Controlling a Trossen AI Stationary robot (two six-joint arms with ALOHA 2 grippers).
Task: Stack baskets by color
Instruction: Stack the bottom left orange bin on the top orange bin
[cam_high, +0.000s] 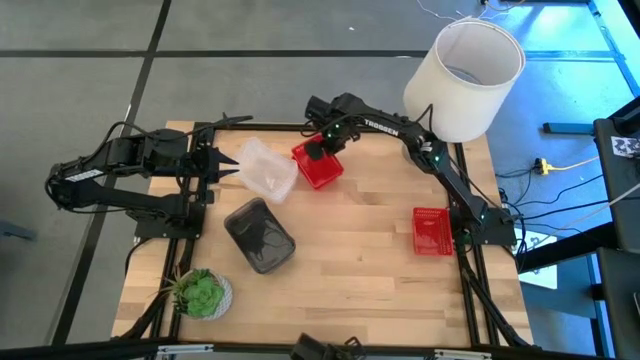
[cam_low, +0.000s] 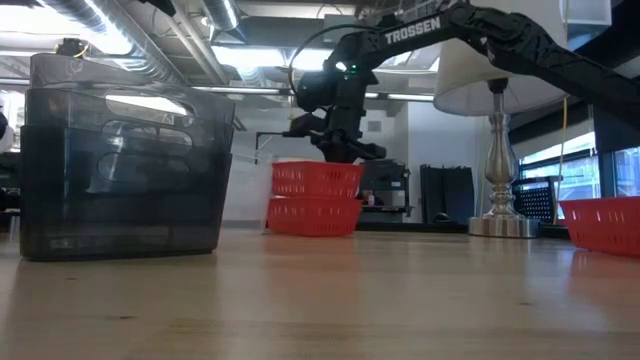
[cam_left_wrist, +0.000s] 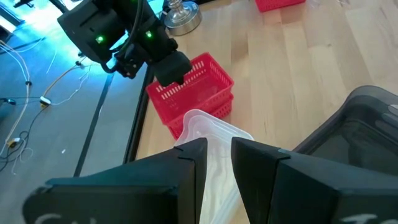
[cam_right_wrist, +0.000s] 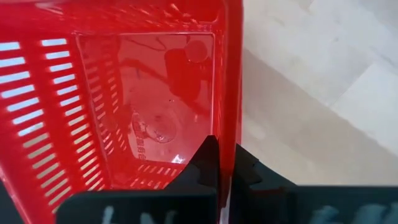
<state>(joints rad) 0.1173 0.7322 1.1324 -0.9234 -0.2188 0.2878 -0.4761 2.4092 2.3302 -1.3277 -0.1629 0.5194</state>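
Red baskets, stacked pair (cam_high: 318, 166): two red perforated baskets, one nested in the other, on the bench (cam_high: 370, 290) just beside the clear baskets (cam_high: 266, 168) on the lamp side, with the white lampshade (cam_high: 464, 78) well apart beyond them. Right end effector (cam_right_wrist: 225, 163): fingers pressed together on the rim wall of the upper red basket, one finger inside and one outside, seen plainly in the right wrist view; the arm reaches over from the lamp side and sits directly above the stack. The low view shows the upper basket riding high on the lower one, apparently not fully seated. Risk: if the pinch opens while the upper basket is still proud or skewed, it may tip or spring out of the nest; if the arm lifts without opening, the thin wall may drag both baskets along. Third red basket (cam_high: 432, 231): alone, well apart from the stack, near the right arm's base; not yet joined. Left end effector (cam_left_wrist: 214, 163): fingers close together with a narrow gap, clear plastic showing between them; whether it grips the clear baskets I cannot tell. Dark grey baskets (cam_high: 259, 234): near the clear baskets, toward the green plant (cam_high: 200, 292). Further risk: the right arm works close to the clear baskets, so a sideways move by it could knock the neighbouring stack.
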